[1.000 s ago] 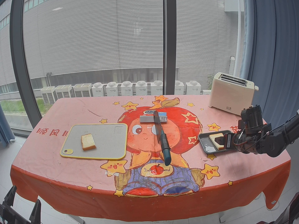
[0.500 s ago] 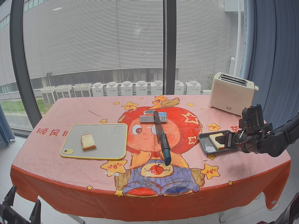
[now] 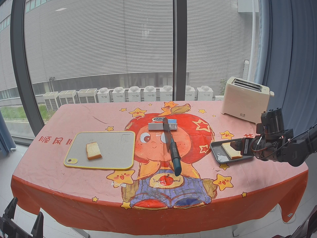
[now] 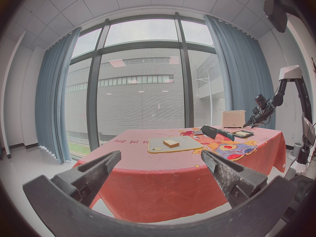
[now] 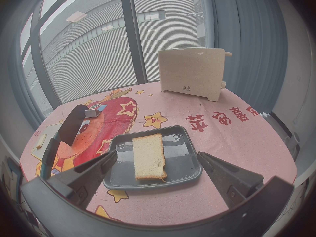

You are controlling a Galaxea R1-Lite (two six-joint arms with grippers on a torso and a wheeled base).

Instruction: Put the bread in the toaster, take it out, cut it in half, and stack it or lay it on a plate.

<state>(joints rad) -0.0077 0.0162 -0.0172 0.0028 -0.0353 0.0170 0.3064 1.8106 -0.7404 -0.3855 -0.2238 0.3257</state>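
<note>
Off the near left corner of the table (image 3: 82,116), left claw (image 4: 161,165): held low, spread wide, holding nothing.
Cutting board (image 3: 112,146): flat on the table's left part, with a small bread piece (image 3: 93,150) lying on it.
Knife (image 3: 172,146): mid-table, blade end propped on a small grey block (image 3: 155,126), handle toward the near edge.
Plate (image 3: 218,155): dark tray on the right part, with a bread slice (image 3: 231,150) lying flat in it.
Right claw (image 3: 236,146): at the plate's right rim, spread open and empty. It may be touching the rim, though that is hard to tell.
Toaster (image 3: 246,99): far right corner, behind the plate.
</note>
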